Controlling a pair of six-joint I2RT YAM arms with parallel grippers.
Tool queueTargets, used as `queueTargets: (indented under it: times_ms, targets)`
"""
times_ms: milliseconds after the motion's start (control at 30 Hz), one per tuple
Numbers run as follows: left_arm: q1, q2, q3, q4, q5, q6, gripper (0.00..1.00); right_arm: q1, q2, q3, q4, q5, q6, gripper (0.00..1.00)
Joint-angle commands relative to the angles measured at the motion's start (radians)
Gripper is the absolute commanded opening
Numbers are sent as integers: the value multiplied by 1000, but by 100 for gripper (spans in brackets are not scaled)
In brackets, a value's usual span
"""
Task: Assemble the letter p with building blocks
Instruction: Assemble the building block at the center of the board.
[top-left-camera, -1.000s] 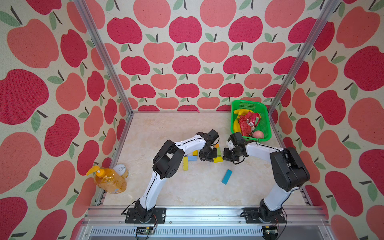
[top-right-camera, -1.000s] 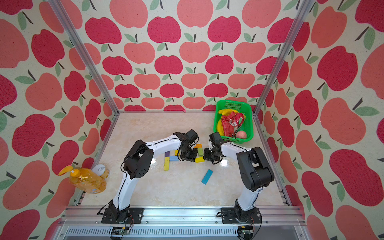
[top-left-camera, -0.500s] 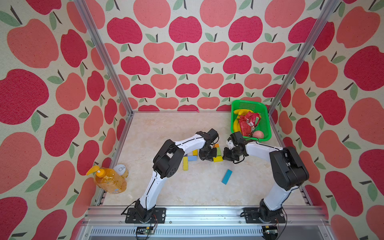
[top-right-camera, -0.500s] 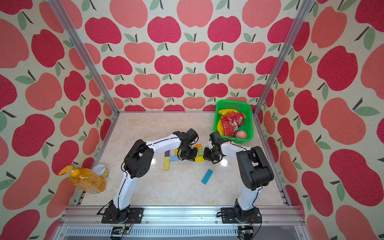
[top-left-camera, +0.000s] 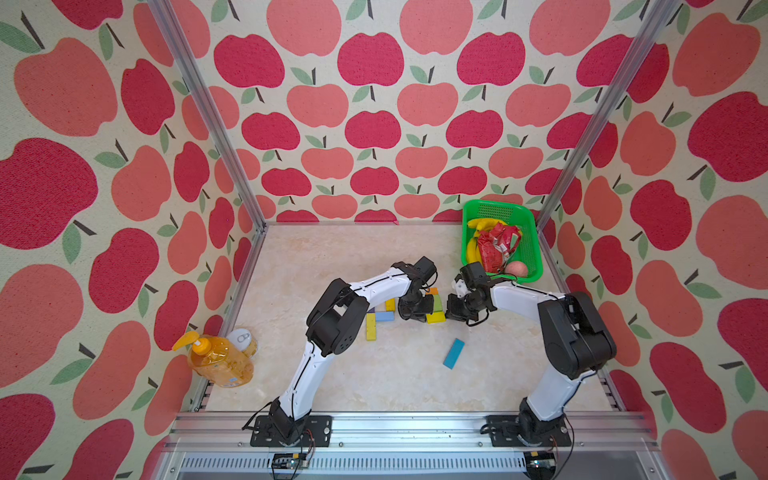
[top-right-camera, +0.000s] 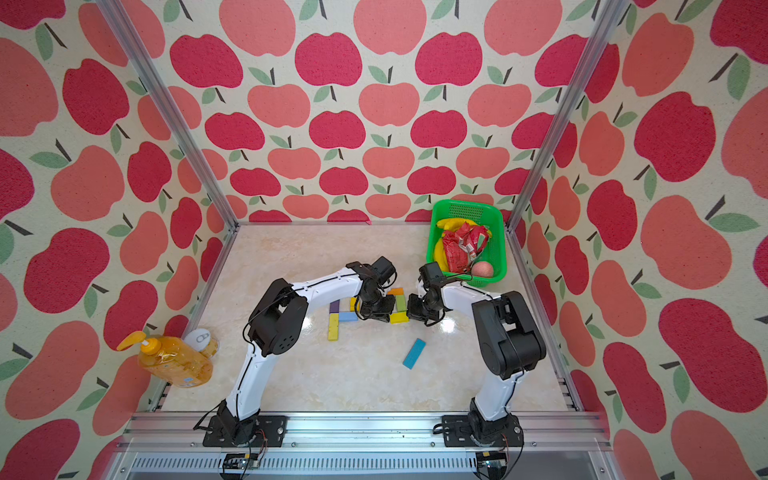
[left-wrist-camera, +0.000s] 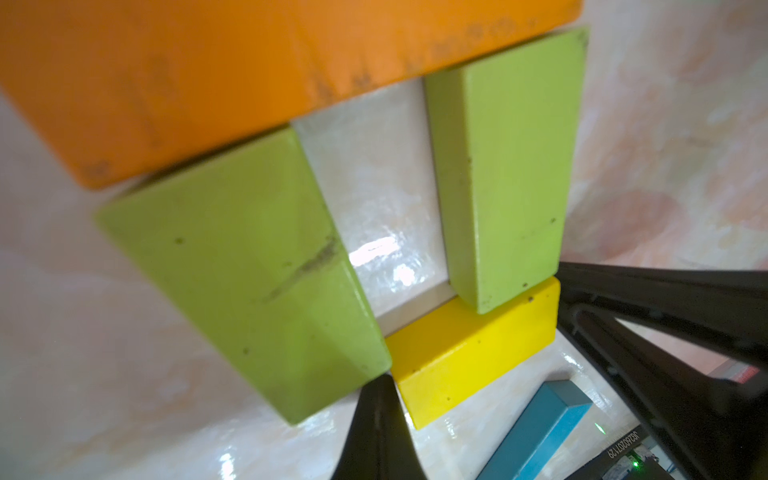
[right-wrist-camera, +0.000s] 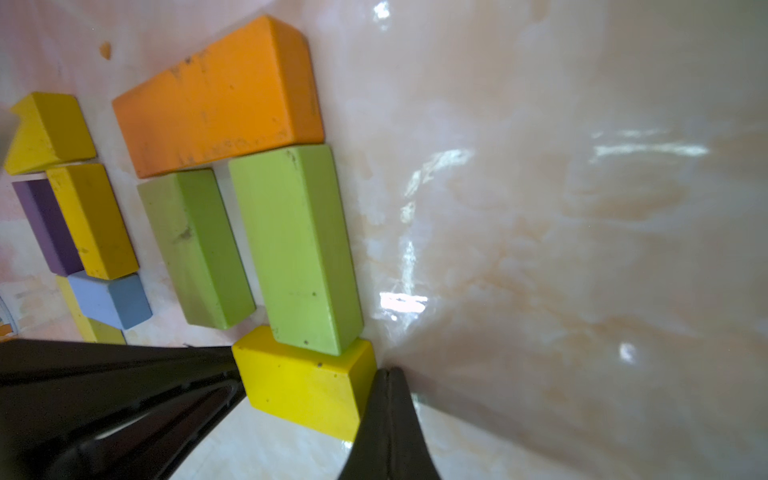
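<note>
Both arms meet over mid table (top-left-camera: 332, 257).

- The left hand (left-wrist-camera: 376, 399) is clenched and empty. Its tip sits at one end of the short yellow block (left-wrist-camera: 469, 353), just beside a corner of the inner green block (left-wrist-camera: 249, 270).
- The right hand (right-wrist-camera: 388, 386) is clenched and empty, with its tip against the other end of the same yellow block. That block lies flat on the table between the two tips.

The letter p is in part laid:
- The orange block (right-wrist-camera: 216, 95) lies across the top, with two green blocks running off its long side and a narrow gap between them.
- The outer green block (right-wrist-camera: 299, 249) butts the orange block at one end and the yellow block at the other.
- The inner green block sits slightly askew, its free end near the yellow block's corner.

A second group lies just beside, on the left arm's side. It holds the purple block (right-wrist-camera: 43, 224), second yellow block (right-wrist-camera: 93, 220), light-blue block (right-wrist-camera: 112, 299) and long yellow block (top-right-camera: 333, 331), packed close.

The blue block (top-left-camera: 453, 353) lies alone, well apart, nearer the front rail.

The basket (top-left-camera: 533, 237) in the far right corner holds bananas (top-left-camera: 482, 224) and a red packet (top-left-camera: 494, 247).
</note>
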Motion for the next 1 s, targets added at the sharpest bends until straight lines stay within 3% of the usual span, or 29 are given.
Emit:
queueTargets:
  times_ms: [0,967]
  targets:
    - [0,54,22,18,2,-1,0,2,68,-21,-56,32,-19,0]
    - [12,55,13,12,1,-15,0,-2,54,-2,-98,62,-30,0]
